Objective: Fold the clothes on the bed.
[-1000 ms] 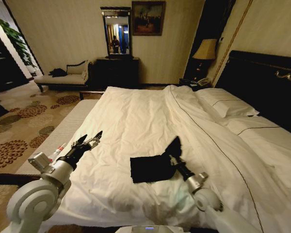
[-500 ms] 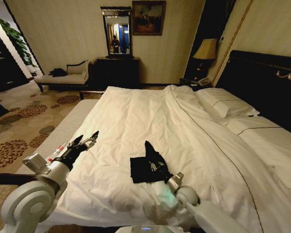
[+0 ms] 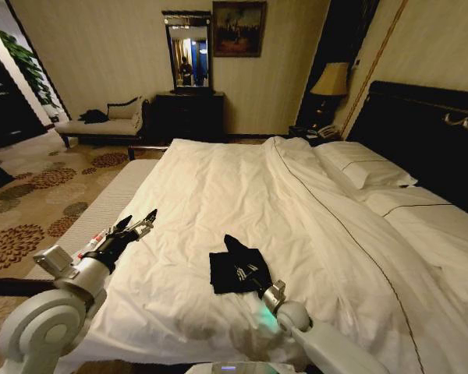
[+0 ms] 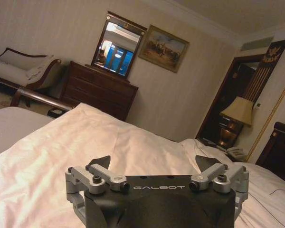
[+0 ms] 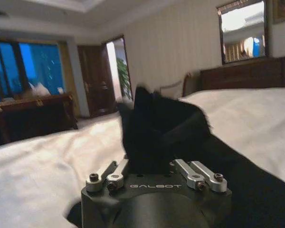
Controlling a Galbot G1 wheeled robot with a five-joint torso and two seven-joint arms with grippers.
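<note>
Since the earlier frames, the right gripper (image 3: 249,273) is carrying a raised flap of the black T-shirt (image 3: 228,273) leftward and back toward the robot, so that the peak of cloth, formerly standing at the garment's right edge, is now sitting lower and over the middle of the dark patch. Its jaws are starting to open around that fold, as the right wrist view is showing, with black fabric (image 5: 156,128) bunching up directly between them. The garment is lying on the near part of the bed (image 3: 218,187), on the white duvet, well apart from the pillows (image 3: 363,167) by the headboard. The left gripper (image 3: 136,227) is hovering above the bed's left edge, clear of the shirt, its jaws spread wide and holding nothing, as the left wrist view (image 4: 154,164) confirms. Judging from this layout, a right-to-left fold is under way and nearly laid over, though the flap is not yet resting flat, so the fold is not yet complete.
</note>
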